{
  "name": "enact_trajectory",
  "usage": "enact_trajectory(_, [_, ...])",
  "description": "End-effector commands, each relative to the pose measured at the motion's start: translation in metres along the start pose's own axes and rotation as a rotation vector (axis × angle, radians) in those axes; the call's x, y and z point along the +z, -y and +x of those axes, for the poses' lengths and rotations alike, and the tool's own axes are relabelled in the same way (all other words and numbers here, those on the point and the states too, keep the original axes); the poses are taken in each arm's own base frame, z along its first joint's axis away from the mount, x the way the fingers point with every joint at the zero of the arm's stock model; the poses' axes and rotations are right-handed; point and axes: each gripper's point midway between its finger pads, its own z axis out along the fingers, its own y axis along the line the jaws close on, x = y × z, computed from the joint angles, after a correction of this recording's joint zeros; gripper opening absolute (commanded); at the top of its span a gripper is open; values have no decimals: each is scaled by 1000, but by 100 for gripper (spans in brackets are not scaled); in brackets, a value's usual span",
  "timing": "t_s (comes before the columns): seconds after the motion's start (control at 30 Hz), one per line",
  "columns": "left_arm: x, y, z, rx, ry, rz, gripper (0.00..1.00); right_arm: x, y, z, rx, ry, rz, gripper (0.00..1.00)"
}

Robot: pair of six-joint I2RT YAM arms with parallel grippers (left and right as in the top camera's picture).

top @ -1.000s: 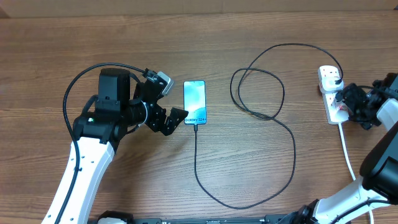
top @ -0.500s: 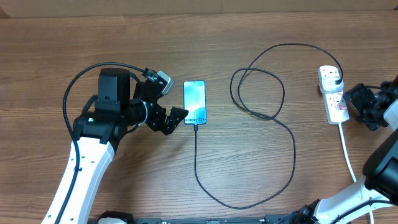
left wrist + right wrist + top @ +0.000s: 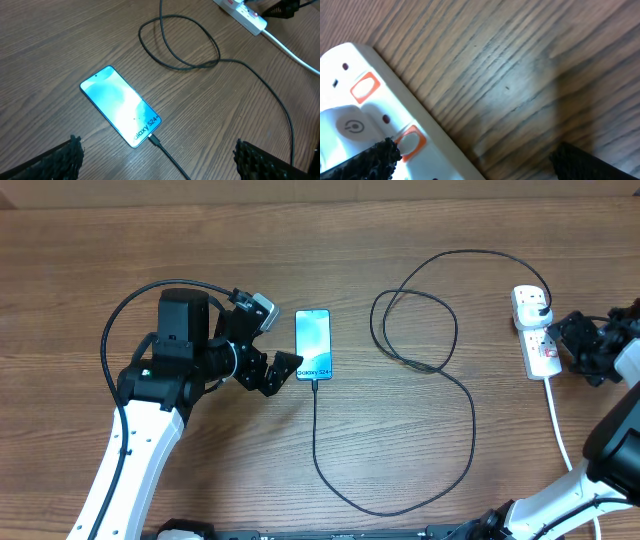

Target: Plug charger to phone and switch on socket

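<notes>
Right end effector [image 3: 573,348]: jaws spread wide, nothing in them, parked just beside the power strip [image 3: 537,342] at the right edge of the table [image 3: 100,240].
Left end effector [image 3: 274,340]: wide open too, empty, sitting just left of the phone [image 3: 313,345].
Step in hand: I read this as the switch-on; the charger cable [image 3: 315,425] looks to be seated in the phone's near edge already.
How I'd do it: put one fingertip [image 3: 375,157] on the red switch [image 3: 408,140] and press straight down, so the strip isn't shoved sideways. I'd want the switch serving the outlet with the white plug [image 3: 541,308]. I can't tell whether any switch is on.
Strip axis: long axis runs far-to-near, slightly tilted, white cord [image 3: 560,425] leaving the near end.
Phone axis: screen up, long axis far-to-near, lettered end towards me.
</notes>
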Motion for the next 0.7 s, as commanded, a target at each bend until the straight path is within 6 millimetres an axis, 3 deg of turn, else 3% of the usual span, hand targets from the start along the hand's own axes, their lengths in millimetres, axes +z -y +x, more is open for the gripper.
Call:
enact_trajectory(0.0, [2, 4, -1, 33, 4, 21, 100, 7, -6, 2, -7, -18, -20, 100])
enact_trajectory(0.67, [2, 3, -3, 37, 10, 19, 100, 16, 2, 20, 12, -89, 4, 100])
